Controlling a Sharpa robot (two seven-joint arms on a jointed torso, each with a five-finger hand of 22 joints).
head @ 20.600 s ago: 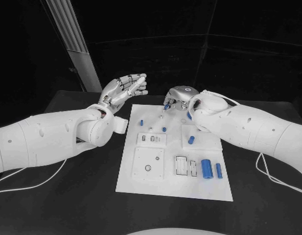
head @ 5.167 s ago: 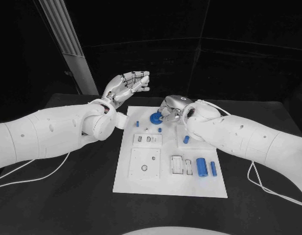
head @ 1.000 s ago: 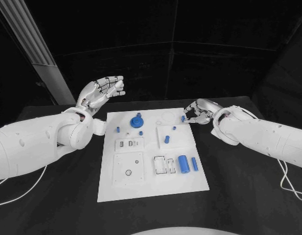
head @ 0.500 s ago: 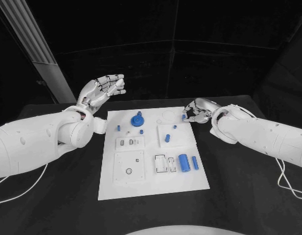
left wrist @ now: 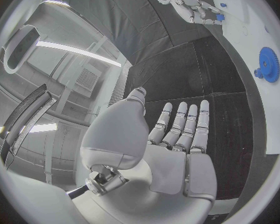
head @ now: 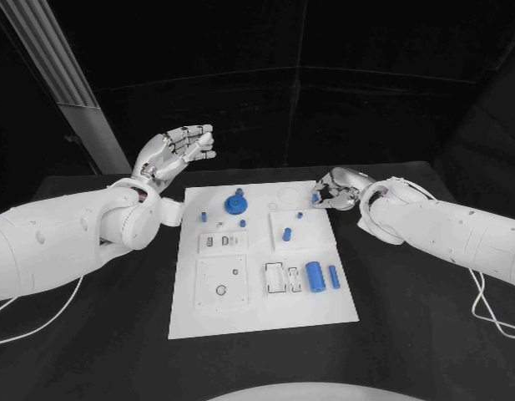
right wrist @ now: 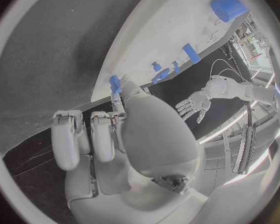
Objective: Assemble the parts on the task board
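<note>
The white task board (head: 263, 301) lies in the middle of the black table. A blue gear (head: 235, 205) stands near its far edge, with small blue pegs (head: 244, 224) and a blue cylinder (head: 314, 276) further down the board. My right hand (head: 335, 188) hovers at the board's far right corner and pinches a small blue piece (head: 316, 198) between thumb and finger; the right wrist view shows that blue piece (right wrist: 115, 83) at the fingertips. My left hand (head: 175, 153) is raised beyond the board's far left corner, fingers spread, holding nothing. The gear (left wrist: 267, 64) also appears in the left wrist view.
Black table surface (head: 101, 317) surrounds the board on both sides. White cables (head: 498, 317) trail from the arms across the table. Several empty slots (head: 279, 278) are cut in the board's near half. A pale pillar (head: 58, 75) rises at the back left.
Some seconds ago my right hand was at the blue gear; now the gear stands free and that hand is at the far right corner. Nothing has moved in the last second.
</note>
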